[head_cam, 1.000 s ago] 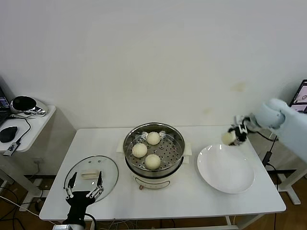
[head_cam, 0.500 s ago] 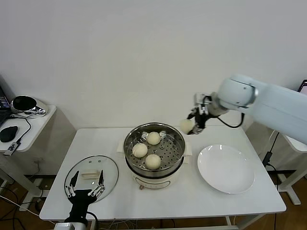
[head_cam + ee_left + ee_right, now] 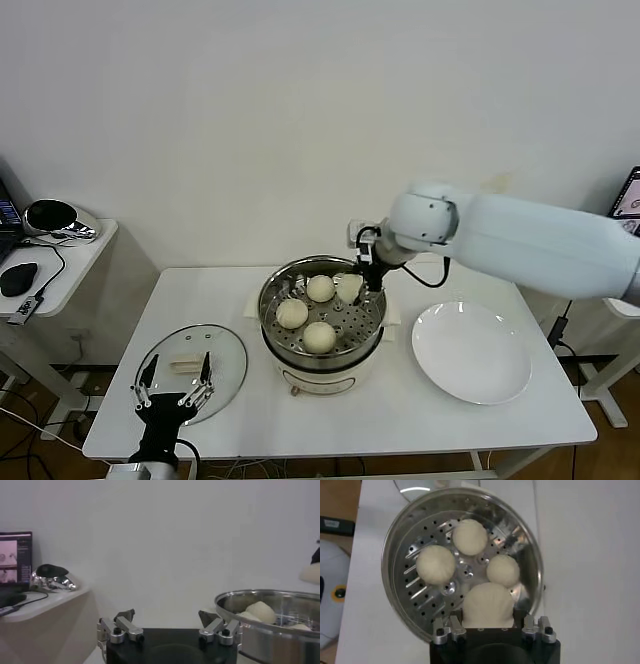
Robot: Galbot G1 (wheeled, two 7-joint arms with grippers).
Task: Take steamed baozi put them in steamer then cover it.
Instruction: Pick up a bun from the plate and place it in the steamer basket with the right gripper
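Three steamed baozi (image 3: 306, 313) lie on the perforated tray inside the steamer (image 3: 322, 357), which stands mid-table on its white base. A fourth baozi (image 3: 349, 288) is clamped between the fingers of the right gripper (image 3: 362, 287), over the tray's back right part, beside the rearmost bun. In the right wrist view the held bun (image 3: 488, 605) fills the space between the jaws and hides the tray beneath it; whether it touches the tray cannot be told. The three seated buns (image 3: 470, 536) show there in an arc around the tray's centre. The steamer's far rim is partly hidden by the right arm in the head view.

To the steamer's right lies a white plate (image 3: 471, 352). To its left lies the glass lid (image 3: 192, 365), flat on the table (image 3: 400, 415), its near edge partly covered by the left gripper (image 3: 175, 390), which is held well above the table's front left corner with its fingers spread wide and nothing between them. In the left wrist view that gripper (image 3: 170, 628) is cut off at the frame's lower edge, and only part of the steamer's steel wall (image 3: 270, 630) shows.

A side table (image 3: 60, 262) at far left carries a dark mouse and a shiny object, too small to identify.
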